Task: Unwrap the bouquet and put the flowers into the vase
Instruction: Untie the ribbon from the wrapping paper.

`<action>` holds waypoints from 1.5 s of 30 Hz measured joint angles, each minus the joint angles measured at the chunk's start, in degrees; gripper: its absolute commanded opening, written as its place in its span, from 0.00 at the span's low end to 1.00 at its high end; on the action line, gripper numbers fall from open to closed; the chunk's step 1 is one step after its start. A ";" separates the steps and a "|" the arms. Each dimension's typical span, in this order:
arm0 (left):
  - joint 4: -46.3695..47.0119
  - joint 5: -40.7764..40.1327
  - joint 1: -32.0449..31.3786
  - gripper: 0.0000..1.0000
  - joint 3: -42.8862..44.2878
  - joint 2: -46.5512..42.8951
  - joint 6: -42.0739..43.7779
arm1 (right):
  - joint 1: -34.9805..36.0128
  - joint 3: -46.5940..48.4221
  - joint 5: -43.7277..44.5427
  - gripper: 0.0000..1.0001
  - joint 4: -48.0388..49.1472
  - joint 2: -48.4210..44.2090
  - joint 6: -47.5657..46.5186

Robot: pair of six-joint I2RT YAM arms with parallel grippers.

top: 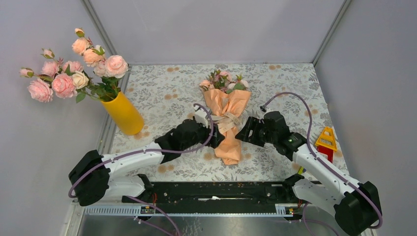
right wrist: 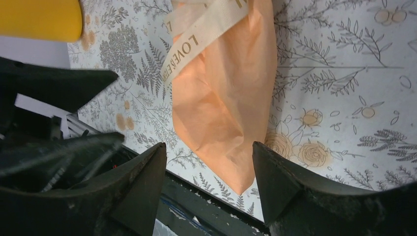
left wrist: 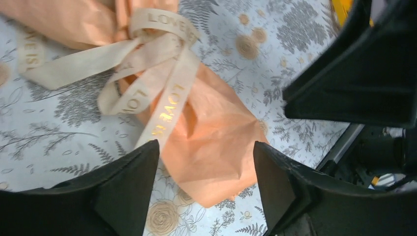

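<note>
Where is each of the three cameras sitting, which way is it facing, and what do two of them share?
Top external: above and behind the arms, looking down on the table; shows both arms, the bouquet and the vase.
Left wrist: on the left arm, facing down past its open left pincer at the ribbon.
Right wrist: on the right arm, facing down past its open right pincer at the bouquet's narrow end.
Shared: both wrist views see the bouquet's peach paper.
</note>
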 measured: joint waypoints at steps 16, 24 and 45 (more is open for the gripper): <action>7.17 23.28 16.39 0.85 -10.38 5.20 -10.56 | 0.00 2.14 0.04 0.68 -4.46 -1.97 3.13; 15.30 29.09 19.08 0.80 -12.92 11.74 -10.93 | 0.11 4.39 0.13 0.67 -6.84 -2.32 3.17; 28.48 31.76 19.65 0.36 -15.61 15.96 -14.62 | 3.65 9.49 2.80 0.67 -10.14 -0.13 3.13</action>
